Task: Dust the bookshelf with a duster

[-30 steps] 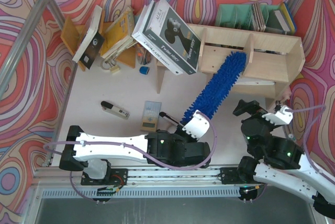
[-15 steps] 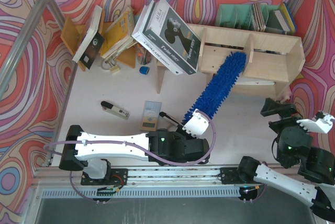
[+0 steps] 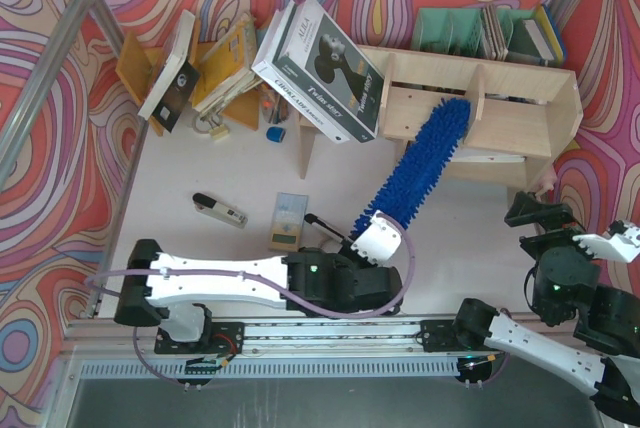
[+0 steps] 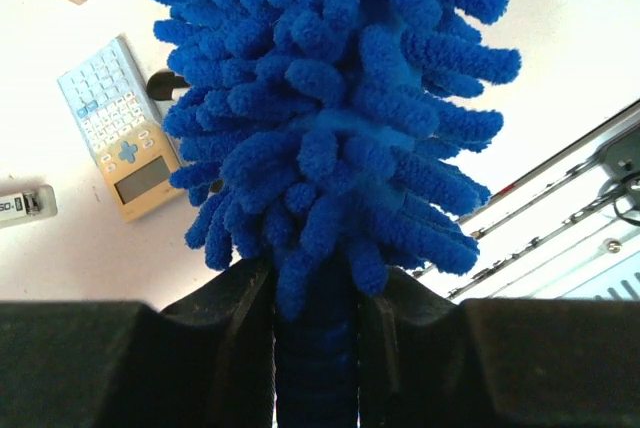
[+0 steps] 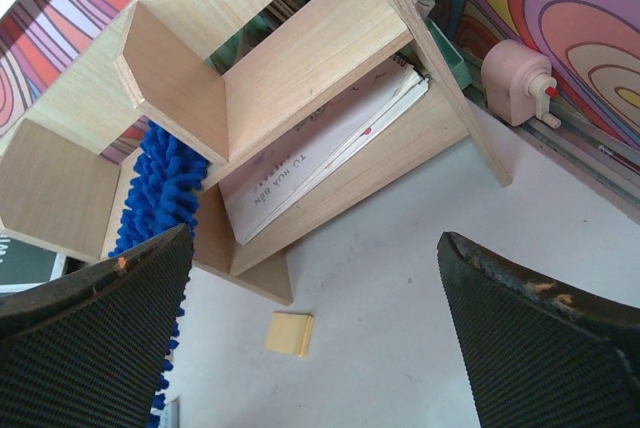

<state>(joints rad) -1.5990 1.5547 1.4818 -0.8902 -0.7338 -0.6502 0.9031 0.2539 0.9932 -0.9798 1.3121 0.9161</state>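
**Fingers (image 4: 235, 303) clamped on the duster (image 3: 420, 163), head laid into the bookshelf (image 3: 515, 128)**

Both fingers of the left gripper (image 4: 315, 293) pinch the duster at the root of its fluffy head, where the slim handle begins. A hold this low leaves the whole blue head free to sweep. From the arm, the duster slants up and away over the worktop (image 3: 200, 168). Its tip lies in the bookshelf between two upright dividers, apparently on the plywood.

The right gripper (image 5: 312, 243) hangs near the shelf's right end, fingers spread wide on nothing and well apart from the duster. I judge that it stands clear so as not to block the stroke.

Loose papers (image 5: 320, 158) lie in the bay beside the head, and a careless sweep could drag them. A calculator (image 4: 120, 133) lies on the worktop near the left arm.
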